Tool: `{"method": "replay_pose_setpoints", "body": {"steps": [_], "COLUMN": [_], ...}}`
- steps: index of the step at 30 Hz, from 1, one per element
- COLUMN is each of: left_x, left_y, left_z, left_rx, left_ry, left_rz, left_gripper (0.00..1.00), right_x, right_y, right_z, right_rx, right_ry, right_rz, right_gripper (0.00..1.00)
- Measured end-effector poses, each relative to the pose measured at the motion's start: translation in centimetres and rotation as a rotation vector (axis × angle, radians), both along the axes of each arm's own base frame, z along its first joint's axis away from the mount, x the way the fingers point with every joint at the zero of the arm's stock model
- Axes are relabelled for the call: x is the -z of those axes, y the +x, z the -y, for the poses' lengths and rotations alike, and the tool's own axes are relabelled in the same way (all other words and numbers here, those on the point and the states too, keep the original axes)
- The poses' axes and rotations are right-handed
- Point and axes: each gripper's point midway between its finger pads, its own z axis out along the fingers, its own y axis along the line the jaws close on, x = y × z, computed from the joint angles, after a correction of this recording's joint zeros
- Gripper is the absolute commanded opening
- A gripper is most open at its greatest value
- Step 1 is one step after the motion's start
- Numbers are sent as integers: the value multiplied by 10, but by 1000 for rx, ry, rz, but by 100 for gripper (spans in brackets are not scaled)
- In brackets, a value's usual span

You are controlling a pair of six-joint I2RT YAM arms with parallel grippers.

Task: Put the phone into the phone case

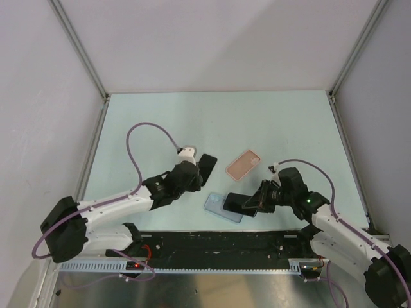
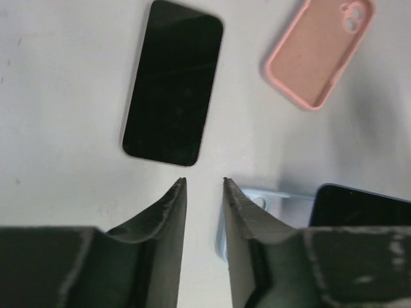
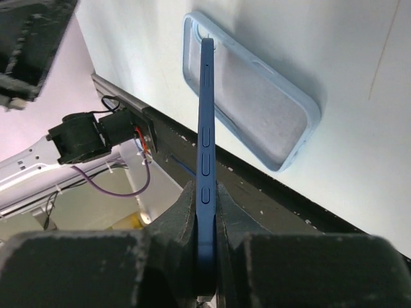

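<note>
**Desk:** The left gripper, what is it doing?

**Photographer:** It hovers over the pale table, its two dark fingers parted by a narrow gap with nothing between them. An all-black slab lies flat just ahead of its tips.

**Desk:** And the right gripper?

**Photographer:** Its jaws are pressed onto the phone, pinching one end. The phone stands on edge, its blue side with the buttons facing the wrist camera. From overhead, the black screen shows.

**Desk:** Where is the phone in relation to the cases?

**Photographer:** It is held over the right end of a light-blue case that lies hollow side up near the arms. I cannot tell whether they touch. The phone case, salmon pink, lies hollow side up farther out on the table. It is apart from the phone and to the right of the black slab, and neither gripper touches it.
</note>
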Motion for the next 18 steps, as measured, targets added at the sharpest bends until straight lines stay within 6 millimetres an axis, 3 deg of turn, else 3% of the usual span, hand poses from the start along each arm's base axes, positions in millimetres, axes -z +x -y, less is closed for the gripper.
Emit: {"method": "replay_pose_setpoints", "body": {"steps": [8, 18], "left_x": [58, 76], "left_y": [-21, -25], "left_z": [-24, -8], "left_rx": [-107, -70], "left_ry": [61, 23], "left_rz": [-155, -205], "left_gripper": [10, 0], "right_x": [-2, 16], "right_y": [1, -7], "right_z": [-17, -40], "right_rx": [28, -6], "right_ry": [71, 66], "right_rz": [-46, -98], "right_gripper": [0, 0]}}
